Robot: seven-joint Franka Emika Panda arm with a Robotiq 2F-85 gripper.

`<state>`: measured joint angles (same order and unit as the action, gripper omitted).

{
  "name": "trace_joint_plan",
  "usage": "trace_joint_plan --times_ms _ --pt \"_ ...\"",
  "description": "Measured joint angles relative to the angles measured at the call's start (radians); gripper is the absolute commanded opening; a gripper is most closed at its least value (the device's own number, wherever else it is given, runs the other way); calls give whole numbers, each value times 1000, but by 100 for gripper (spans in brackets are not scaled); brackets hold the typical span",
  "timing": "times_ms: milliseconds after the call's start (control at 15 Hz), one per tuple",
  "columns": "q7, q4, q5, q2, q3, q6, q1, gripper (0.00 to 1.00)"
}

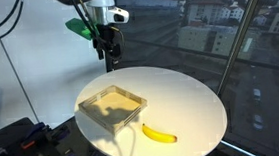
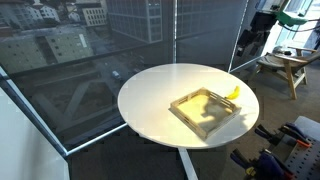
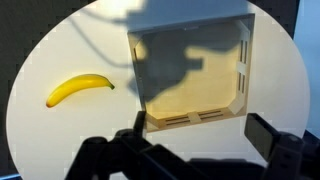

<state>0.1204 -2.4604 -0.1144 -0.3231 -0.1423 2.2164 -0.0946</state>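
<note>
A shallow square tray of pale wood sits flat and empty near the middle of the round white table, its low walls upright and its corners cut off. A yellow curved banana lies on its side on the tabletop, near the tray but not touching it, closer to the table's edge.

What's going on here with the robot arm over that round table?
A robot arm hangs above a round white table, its fingers open and holding nothing. On the table sits a shallow wooden tray, empty, with a banana lying on the tabletop beside it, apart from the tray. The fingers are up in the air over the table and touch neither thing.
</note>
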Motion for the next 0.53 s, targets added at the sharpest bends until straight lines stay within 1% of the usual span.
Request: trace_joint_plan --times_ms 200,533 --pt "2 -2 1 -25 0 -26 0 100" --pt "2 -7 22 -55 3 -28 0 100"
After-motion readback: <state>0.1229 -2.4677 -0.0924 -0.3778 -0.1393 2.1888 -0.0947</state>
